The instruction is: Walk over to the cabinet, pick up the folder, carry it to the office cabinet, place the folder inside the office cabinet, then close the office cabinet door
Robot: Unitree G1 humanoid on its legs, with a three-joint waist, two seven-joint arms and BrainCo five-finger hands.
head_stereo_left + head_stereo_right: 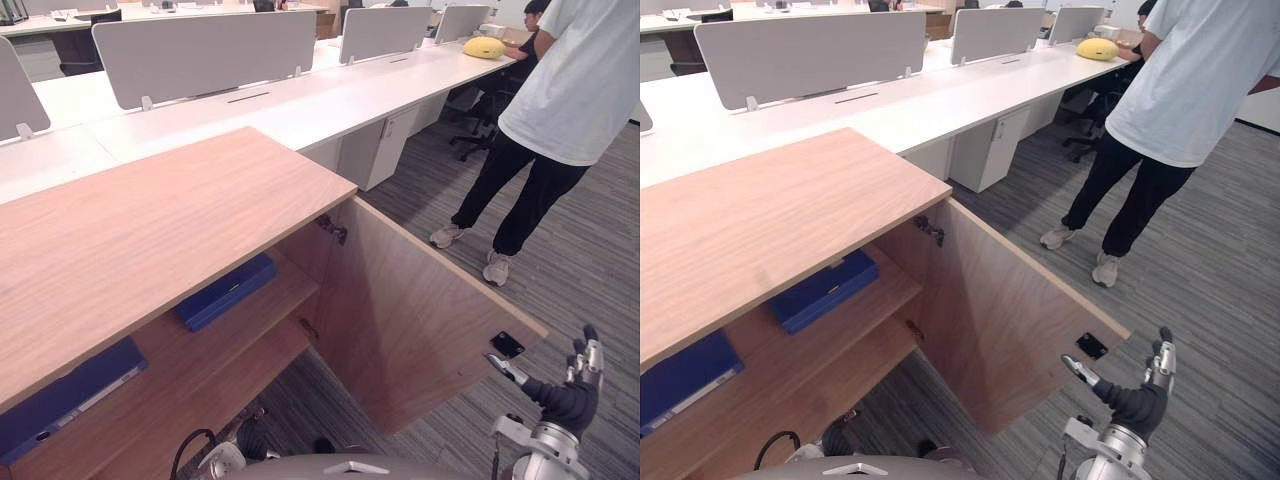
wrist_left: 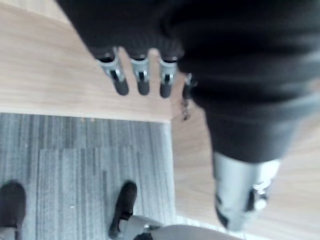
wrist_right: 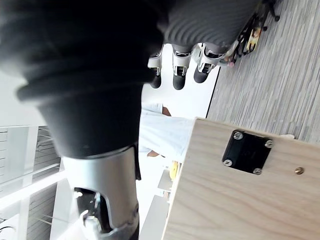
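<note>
Expecting a stiff, light door (image 1: 420, 310), push flat near its free edge. Your right hand (image 1: 570, 400) hovers beside that edge, fingers spread, empty; left hand (image 2: 142, 82) straight-fingered, empty. Folder (image 1: 228, 288) lies shelved inside, near the door's hinged side.

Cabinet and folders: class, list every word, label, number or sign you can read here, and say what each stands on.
No text can be read.
Blue folder on the upper shelf: pale strip, too small to read.
Second blue folder to its left: pale strip, also unreadable.
Black plate on the cabinet door: no legible mark.
</note>
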